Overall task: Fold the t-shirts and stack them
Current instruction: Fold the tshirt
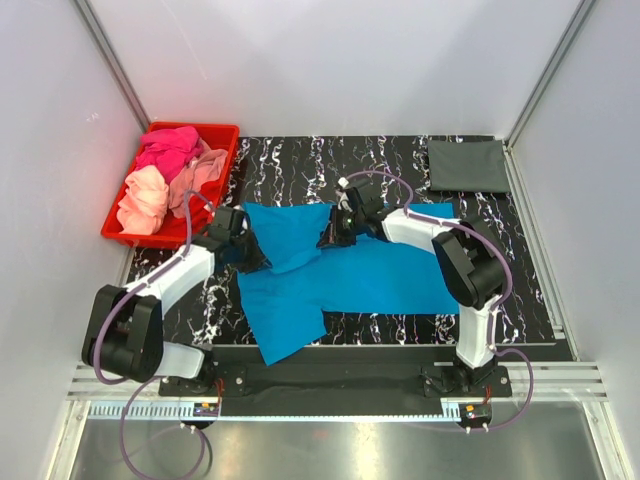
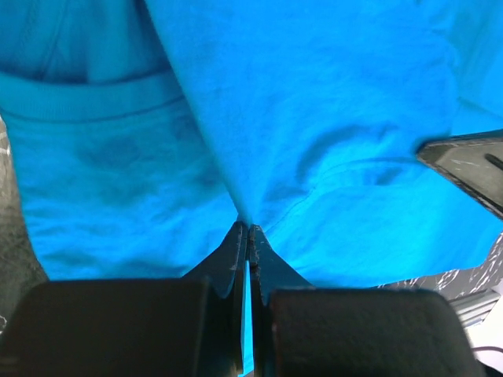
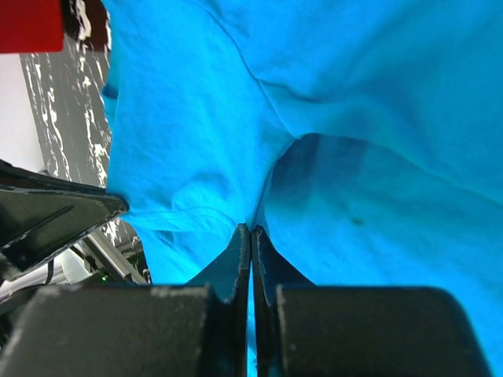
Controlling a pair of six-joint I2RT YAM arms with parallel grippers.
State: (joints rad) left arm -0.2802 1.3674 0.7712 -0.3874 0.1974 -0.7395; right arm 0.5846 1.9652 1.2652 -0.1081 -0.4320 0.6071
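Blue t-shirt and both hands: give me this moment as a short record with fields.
blue t-shirt: lies on the table, with one flap lapped over near its left end
left hand: shut on a pinch of the blue cloth
right hand: shut on a pinch of the blue cloth
dark grey t-shirt: folded flat at the far right corner
red bin: far left, holds the pink and peach shirts, unfolded

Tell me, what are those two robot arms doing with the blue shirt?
They are folding it. The left gripper and the right gripper are each pinched shut on the blue t-shirt, lying on the table. A dark grey t-shirt lies folded in the far right corner; pink and peach t-shirts wait in the red bin.
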